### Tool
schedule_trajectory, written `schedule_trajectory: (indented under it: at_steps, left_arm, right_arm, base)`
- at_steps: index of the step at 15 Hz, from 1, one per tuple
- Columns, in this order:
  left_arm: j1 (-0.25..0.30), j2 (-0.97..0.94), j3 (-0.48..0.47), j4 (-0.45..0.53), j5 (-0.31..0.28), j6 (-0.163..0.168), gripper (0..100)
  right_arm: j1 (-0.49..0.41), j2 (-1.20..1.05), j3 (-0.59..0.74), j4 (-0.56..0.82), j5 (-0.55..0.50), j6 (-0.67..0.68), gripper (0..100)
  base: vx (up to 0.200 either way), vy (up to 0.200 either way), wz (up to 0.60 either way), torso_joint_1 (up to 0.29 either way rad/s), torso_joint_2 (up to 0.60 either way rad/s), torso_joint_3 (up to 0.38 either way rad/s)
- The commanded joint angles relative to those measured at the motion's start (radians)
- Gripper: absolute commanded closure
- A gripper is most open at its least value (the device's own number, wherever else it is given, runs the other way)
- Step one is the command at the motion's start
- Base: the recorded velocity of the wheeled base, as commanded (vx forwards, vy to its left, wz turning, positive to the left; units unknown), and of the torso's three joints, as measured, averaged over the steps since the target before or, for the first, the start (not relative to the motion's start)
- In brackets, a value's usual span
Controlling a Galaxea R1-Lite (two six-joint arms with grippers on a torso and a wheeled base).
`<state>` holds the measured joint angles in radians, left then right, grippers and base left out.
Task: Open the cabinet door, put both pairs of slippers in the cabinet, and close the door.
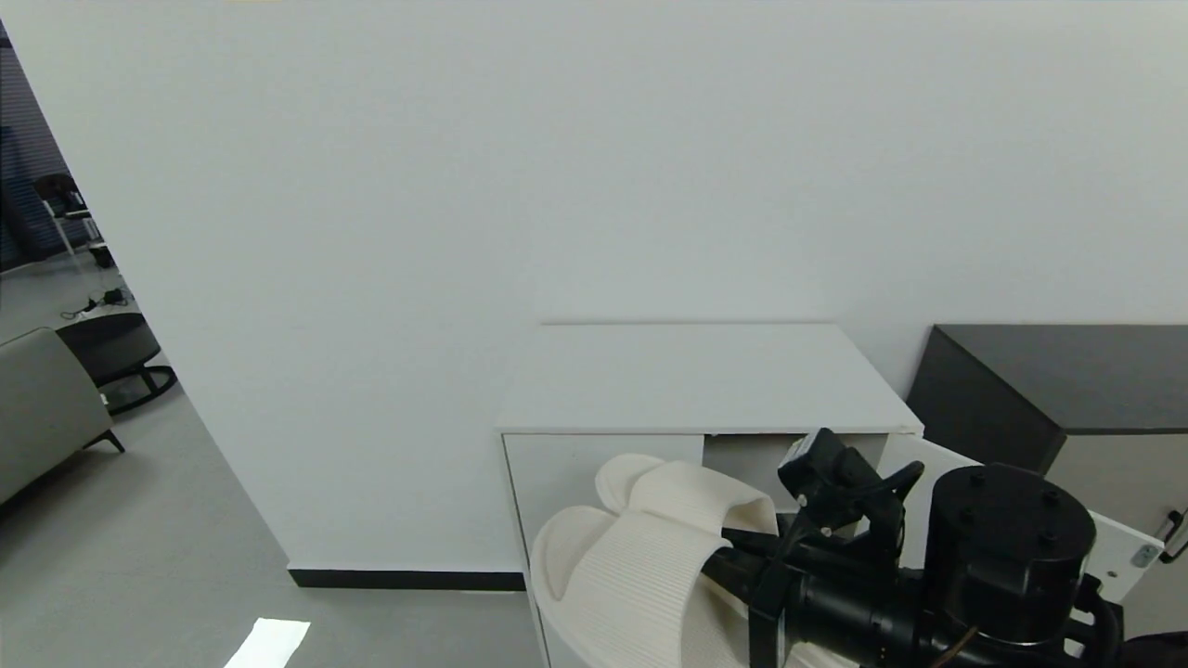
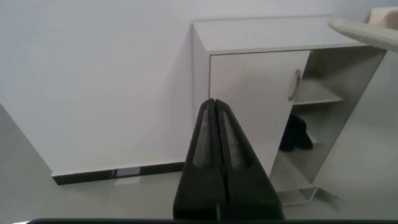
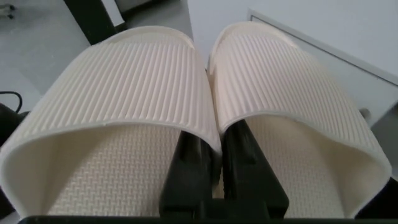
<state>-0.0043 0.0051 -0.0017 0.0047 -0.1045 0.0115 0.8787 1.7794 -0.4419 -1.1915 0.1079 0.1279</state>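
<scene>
A pair of cream ribbed slippers (image 1: 640,547) hangs in the air in front of the white cabinet (image 1: 691,376). My right gripper (image 3: 211,155) is shut on the slippers (image 3: 261,81), pinching their inner edges together. The cabinet's right door (image 1: 1123,547) stands swung open; its left door (image 2: 255,106) is closed. Inside the open half, a dark pair of slippers (image 2: 296,134) rests on a lower shelf, under a bare shelf (image 2: 317,96). My left gripper (image 2: 215,109) is shut and holds nothing, well back from the cabinet and raised above the height of its top.
A black cabinet (image 1: 1067,380) stands right of the white one, close behind the open door. At the far left are a grey sofa (image 1: 37,408) and a dark round low table. Bare grey floor (image 1: 186,557) lies left of the cabinet.
</scene>
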Motion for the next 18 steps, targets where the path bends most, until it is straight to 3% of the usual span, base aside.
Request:
schedule_trajectory:
  at_steps: [1,7,18]
  left_arm:
    - [0.0,-0.001,0.0,0.0,0.0,0.001,100]
    - [0.0,-0.001,0.0,0.0,0.0,-0.001,100]
    - [0.0,-0.001,0.0,0.0,0.0,-0.001,100]
  right_arm:
    - [-0.001,0.022,0.009,-0.007,0.0,-0.001,100]
    - [-0.001,0.026,0.023,-0.01,0.01,-0.004,100]
    - [-0.001,0.041,0.031,-0.03,0.019,-0.002,100]
  base:
    - [0.0,-0.2,0.0,0.002,0.0,0.002]
    - [0.0,-0.2,0.0,0.004,0.0,0.001]
    - [0.0,0.0,0.0,0.0,0.0,0.0]
